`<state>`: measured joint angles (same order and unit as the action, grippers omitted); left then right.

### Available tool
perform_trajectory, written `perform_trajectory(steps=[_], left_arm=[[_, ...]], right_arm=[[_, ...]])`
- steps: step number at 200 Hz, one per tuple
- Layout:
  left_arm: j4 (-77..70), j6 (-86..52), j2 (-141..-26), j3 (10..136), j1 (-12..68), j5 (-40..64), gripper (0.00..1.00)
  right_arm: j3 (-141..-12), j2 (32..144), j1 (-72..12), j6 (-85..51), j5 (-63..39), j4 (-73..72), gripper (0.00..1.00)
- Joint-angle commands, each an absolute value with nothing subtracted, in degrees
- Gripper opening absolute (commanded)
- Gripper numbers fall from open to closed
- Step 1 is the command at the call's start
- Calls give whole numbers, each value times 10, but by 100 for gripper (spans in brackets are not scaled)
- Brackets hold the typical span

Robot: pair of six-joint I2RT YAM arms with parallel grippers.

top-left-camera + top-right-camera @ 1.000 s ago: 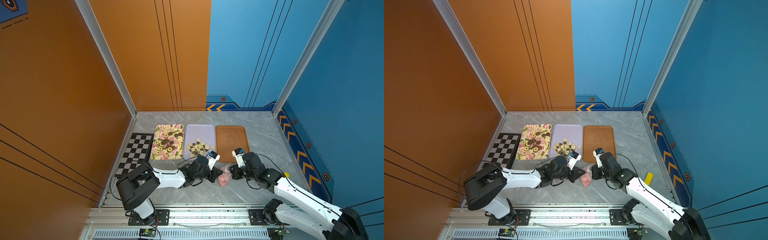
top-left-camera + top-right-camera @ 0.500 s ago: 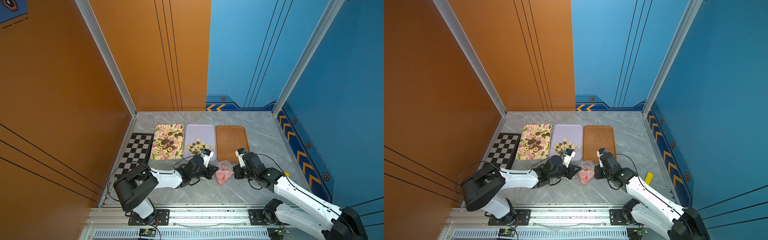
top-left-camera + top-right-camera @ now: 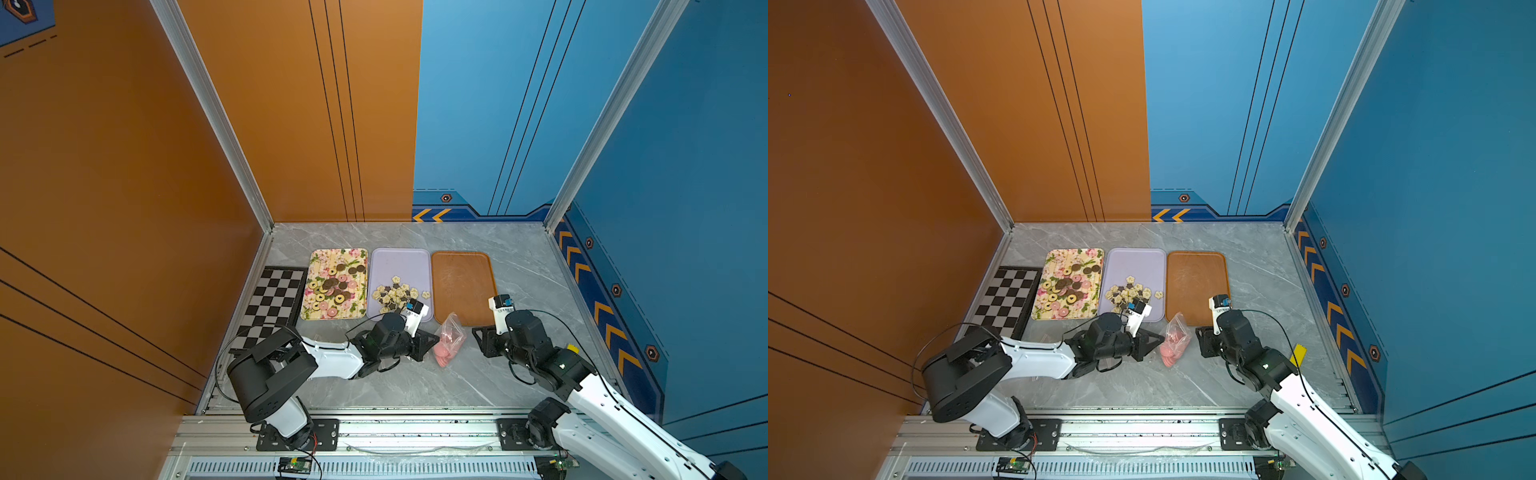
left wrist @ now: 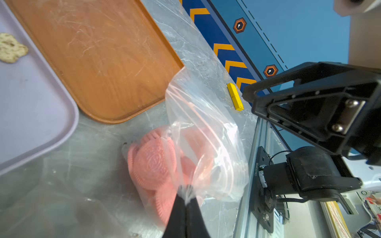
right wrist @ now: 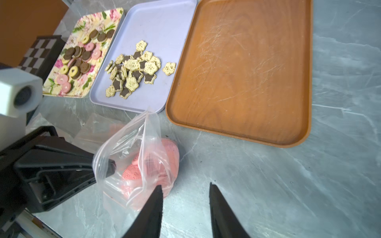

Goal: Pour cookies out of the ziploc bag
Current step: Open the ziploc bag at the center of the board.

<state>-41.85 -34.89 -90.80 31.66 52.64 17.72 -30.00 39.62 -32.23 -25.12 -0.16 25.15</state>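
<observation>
L pincer (image 4: 186,203) pinched ziploc bag (image 4: 206,115) w/ pink cookies (image 4: 152,162) on bench (image 5: 268,185); R pincer (image 5: 185,185) stood released beside it.

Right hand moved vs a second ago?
Yes. In a top view the right hand has slid rightward along the near edge of the brown tray, away from the ziploc bag.
</observation>
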Motion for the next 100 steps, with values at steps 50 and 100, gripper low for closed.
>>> perform_trajectory(steps=[50, 100], left_arm=[[-447, -302, -883, 324, 563, 177, 0], [-447, -302, -886, 323, 565, 170, 0]], right_arm=[[-299, 378, -373, -311, -104, 216, 42], [-273, 420, -418, -336, -114, 140, 42]])
